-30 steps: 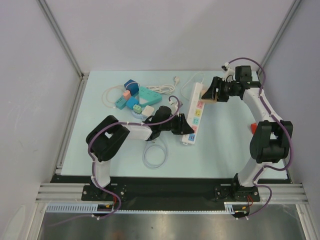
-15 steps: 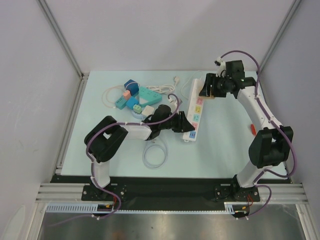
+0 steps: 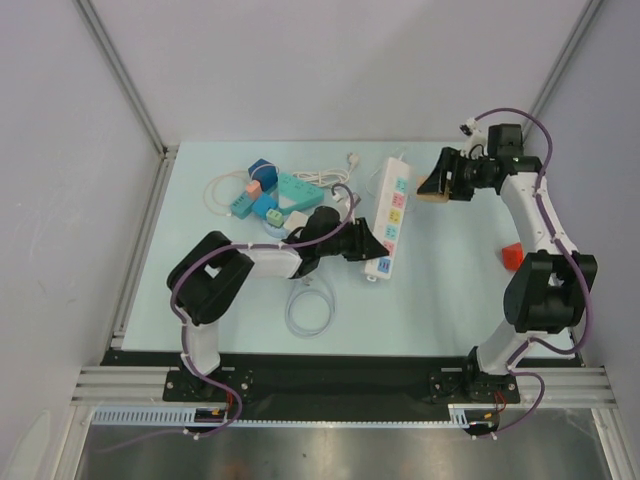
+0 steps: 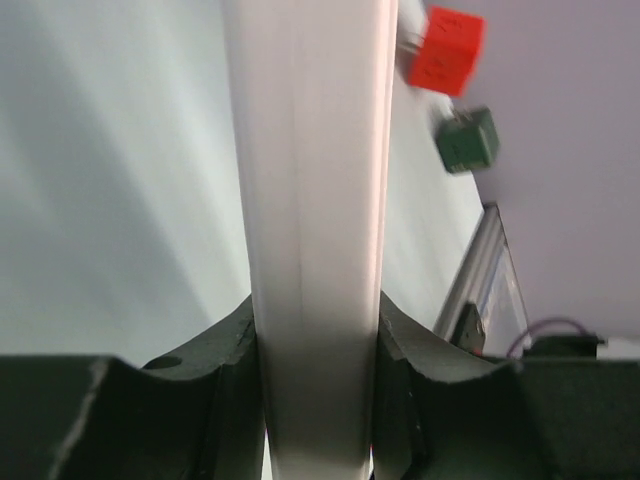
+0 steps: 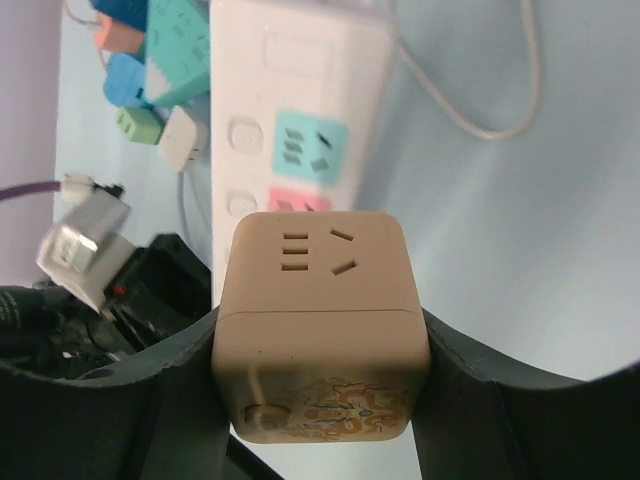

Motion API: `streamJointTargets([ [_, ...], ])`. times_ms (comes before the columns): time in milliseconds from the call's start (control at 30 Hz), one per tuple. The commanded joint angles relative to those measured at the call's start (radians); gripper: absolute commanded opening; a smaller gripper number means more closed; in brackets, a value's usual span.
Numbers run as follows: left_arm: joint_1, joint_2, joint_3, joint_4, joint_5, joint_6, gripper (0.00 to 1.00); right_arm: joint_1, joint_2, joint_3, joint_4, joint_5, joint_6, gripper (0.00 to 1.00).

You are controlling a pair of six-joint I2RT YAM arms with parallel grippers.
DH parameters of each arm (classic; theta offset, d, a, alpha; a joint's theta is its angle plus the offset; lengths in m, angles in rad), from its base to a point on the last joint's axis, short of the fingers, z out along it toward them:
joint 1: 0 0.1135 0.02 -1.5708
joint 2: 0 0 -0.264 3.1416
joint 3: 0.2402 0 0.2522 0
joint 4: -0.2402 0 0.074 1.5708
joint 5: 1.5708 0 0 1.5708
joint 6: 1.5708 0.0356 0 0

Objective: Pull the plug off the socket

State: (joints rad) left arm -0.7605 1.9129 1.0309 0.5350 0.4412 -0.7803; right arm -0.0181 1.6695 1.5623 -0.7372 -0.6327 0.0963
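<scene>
Two arms at work over pale tabletop point(image 3: 450, 290). Left tool point(image 3: 375, 250) clenched across the near end of the white power strip point(image 3: 393, 212); in the left wrist view the strip's body point(image 4: 310, 200) runs straight up between the black fingers point(image 4: 232, 360), which press both its long sides. Strip lies near-to-far at mid-table, coloured socket panels facing up, far end tilted slightly right. Right tool point(image 3: 437, 186) grasping the beige cube plug point(image 3: 432, 188), held just right of the strip's far end and apart from it. Right wrist view: cube point(image 5: 320, 320) wedged between both fingers point(image 5: 470, 390), its socket face turned toward the camera, the strip point(image 5: 290, 100) lying beyond it with nothing in its teal and pink outlets. Cluster of teal and blue adapters point(image 3: 295, 188) sits far left of the strip. White cable loop point(image 3: 290, 312) near the left arm. Red cube point(image 3: 512, 256) on the right side, beside the right arm.
</scene>
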Motion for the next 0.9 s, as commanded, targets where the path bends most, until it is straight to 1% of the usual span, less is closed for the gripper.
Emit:
streamJointTargets([
  [0, 0.069, -0.063, 0.04, 0.003, -0.144, -0.1, 0.0, -0.057, 0.007, -0.011, -0.051, -0.055, -0.036, 0.0],
  [67, 0.07, -0.069, 0.044, -0.007, -0.148, -0.097, 0.0, -0.06, -0.007, -0.016, -0.044, 0.034, -0.047, 0.0],
  [233, 0.076, -0.068, 0.044, -0.003, -0.142, -0.094, 0.0, -0.068, -0.039, -0.028, -0.031, 0.143, -0.089, 0.0],
  [267, 0.076, -0.068, 0.044, 0.002, -0.136, -0.09, 0.0, -0.068, -0.045, -0.027, -0.031, 0.184, -0.095, 0.0],
  [333, 0.076, -0.068, 0.043, 0.014, -0.121, -0.088, 0.0, -0.069, -0.044, -0.007, -0.039, 0.253, -0.18, 0.0],
  [367, 0.078, -0.068, 0.04, 0.02, -0.113, -0.083, 0.0, -0.071, -0.039, -0.001, -0.05, 0.327, -0.223, 0.0],
  [400, 0.076, -0.069, 0.038, 0.029, -0.101, -0.082, 0.0, -0.072, -0.03, -0.001, -0.051, 0.364, -0.263, 0.0],
  [433, 0.076, -0.072, 0.037, 0.039, -0.096, -0.082, 0.0, -0.074, -0.028, -0.007, -0.042, 0.398, -0.347, 0.0],
  [467, 0.078, -0.072, 0.034, 0.043, -0.095, -0.08, 0.0, -0.083, -0.028, -0.033, -0.03, 0.468, -0.381, 0.0],
  [500, 0.076, -0.075, 0.032, 0.046, -0.09, -0.08, 0.0, -0.086, -0.028, -0.05, -0.015, 0.496, -0.415, 0.0],
  [533, 0.078, -0.078, 0.031, 0.051, -0.084, -0.08, 0.0, -0.092, -0.028, -0.067, 0.014, 0.52, -0.485, 0.0],
  [567, 0.076, -0.08, 0.028, 0.056, -0.082, -0.079, 0.0, -0.108, -0.027, -0.085, 0.033, 0.565, -0.507, 0.0],
  [633, 0.076, -0.08, 0.026, 0.062, -0.072, -0.08, 0.0, -0.129, -0.014, -0.119, 0.07, 0.584, -0.556, 0.0],
  [867, 0.078, -0.078, 0.021, 0.077, -0.045, -0.083, 0.0, -0.232, 0.097, -0.099, 0.128, 0.626, -0.69, 0.01],
])
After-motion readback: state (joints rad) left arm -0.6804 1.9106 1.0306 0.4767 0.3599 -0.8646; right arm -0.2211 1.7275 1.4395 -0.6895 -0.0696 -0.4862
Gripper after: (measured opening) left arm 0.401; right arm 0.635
